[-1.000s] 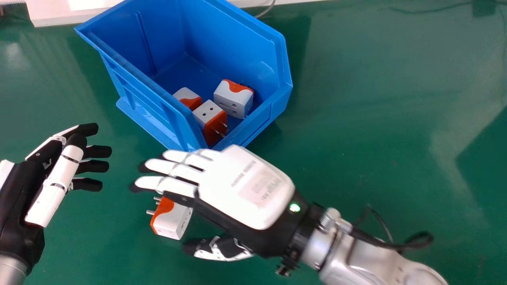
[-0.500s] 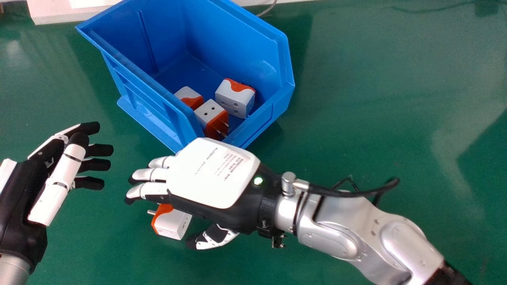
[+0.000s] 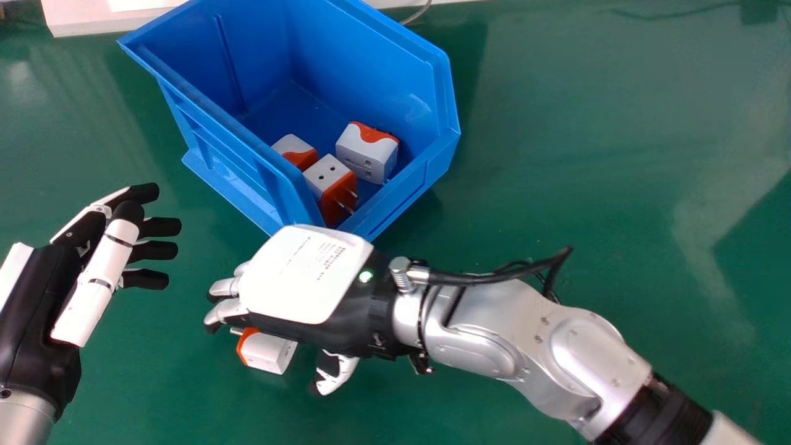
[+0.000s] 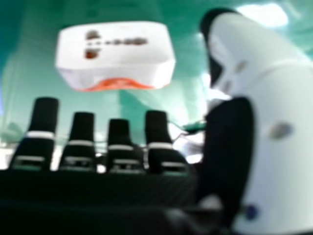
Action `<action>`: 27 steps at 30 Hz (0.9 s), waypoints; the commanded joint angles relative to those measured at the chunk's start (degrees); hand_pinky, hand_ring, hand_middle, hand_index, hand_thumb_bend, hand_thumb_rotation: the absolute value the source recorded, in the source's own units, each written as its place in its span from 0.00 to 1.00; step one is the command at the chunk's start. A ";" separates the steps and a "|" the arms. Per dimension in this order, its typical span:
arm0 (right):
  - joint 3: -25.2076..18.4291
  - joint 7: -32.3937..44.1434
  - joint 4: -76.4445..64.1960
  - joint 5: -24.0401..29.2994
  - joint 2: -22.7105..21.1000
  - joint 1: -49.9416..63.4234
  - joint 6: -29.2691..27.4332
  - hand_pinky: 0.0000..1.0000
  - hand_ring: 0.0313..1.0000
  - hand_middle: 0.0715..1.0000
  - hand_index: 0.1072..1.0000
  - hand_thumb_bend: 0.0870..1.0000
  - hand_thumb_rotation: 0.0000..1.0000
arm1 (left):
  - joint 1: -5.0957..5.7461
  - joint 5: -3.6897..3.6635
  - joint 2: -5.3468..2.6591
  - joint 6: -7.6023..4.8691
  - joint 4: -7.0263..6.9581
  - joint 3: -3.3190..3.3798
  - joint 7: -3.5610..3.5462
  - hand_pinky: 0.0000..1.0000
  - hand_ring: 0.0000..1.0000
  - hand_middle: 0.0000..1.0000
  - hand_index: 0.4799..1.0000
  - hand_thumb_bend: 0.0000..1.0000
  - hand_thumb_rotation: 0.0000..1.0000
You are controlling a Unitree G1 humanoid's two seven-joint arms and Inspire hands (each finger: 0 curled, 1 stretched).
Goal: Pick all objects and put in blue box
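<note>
Robot hand (image 3: 303, 275), fingers open, should pinch the adapter (image 3: 267, 352), likely light, rigid, smooth, by its sides.

Can't actually read any text here, tbh. There's small print on the white back of the right hand (image 3: 290, 284): a faint line nearer the fingers, plus a denser block (image 3: 329, 259) closer to the wrist, both too tiny to make out. Past that hand, a plug (image 3: 361, 151) in the box (image 3: 432, 164) has little dark marks on its side, can't tell if they're lettering.
</note>
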 commanded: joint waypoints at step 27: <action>3.07 -5.55 9.35 -3.74 2.34 -9.87 -0.97 0.77 0.86 0.90 0.78 0.62 0.06 | 0.04 2.21 -0.37 0.75 -2.73 -2.37 2.27 0.61 0.70 0.73 0.65 0.39 0.86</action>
